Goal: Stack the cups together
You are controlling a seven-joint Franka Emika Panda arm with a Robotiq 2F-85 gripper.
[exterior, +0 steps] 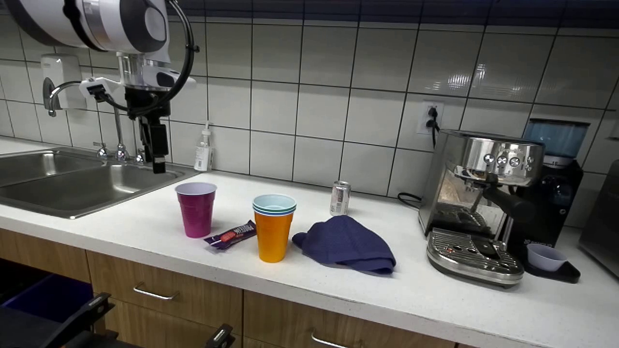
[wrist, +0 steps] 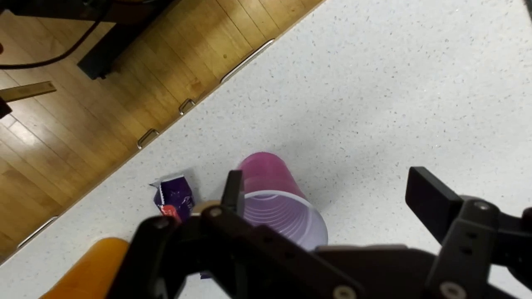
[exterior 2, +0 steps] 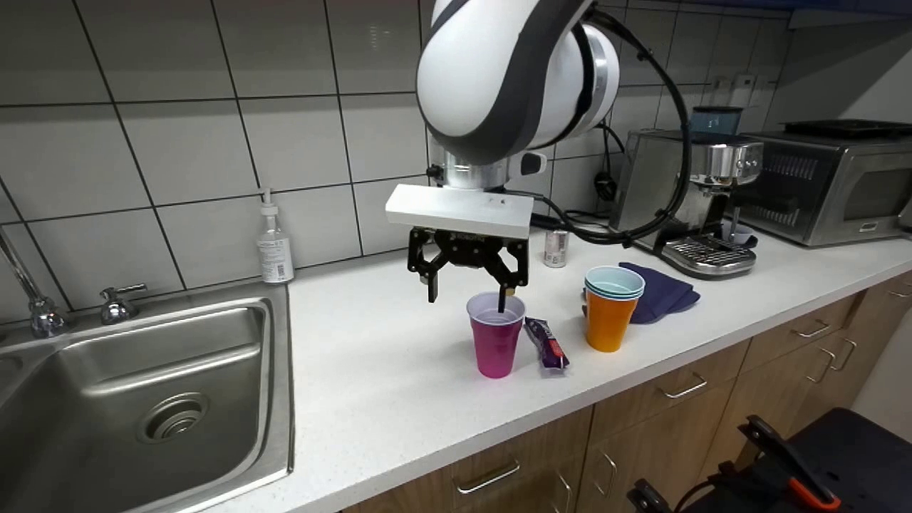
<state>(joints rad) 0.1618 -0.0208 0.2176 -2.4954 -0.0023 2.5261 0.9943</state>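
The purple cup [exterior: 197, 212] stands upright on the counter, mouth up; it also shows in an exterior view [exterior 2: 496, 345] and in the wrist view [wrist: 272, 172]. The orange cup [exterior: 273, 239] stands upright to one side, also in an exterior view [exterior 2: 609, 326] and partly in the wrist view [wrist: 93, 270]. The blue and green cups sit nested inside it; only their pale rims [exterior: 274, 203] show. My gripper [exterior 2: 467, 305] is open and empty, above the counter near the purple cup's rim. In the wrist view the gripper [wrist: 326, 178] has the purple cup nearer its left finger.
A purple-wrapped bar [exterior: 231, 235] lies between the purple cup and the stack. A dark blue cloth [exterior: 346, 244] lies beside the stack, with a silver can [exterior: 340, 198] behind. A sink [exterior 2: 274, 399], soap bottle [exterior 2: 274, 249] and espresso machine [exterior: 478, 203] are around.
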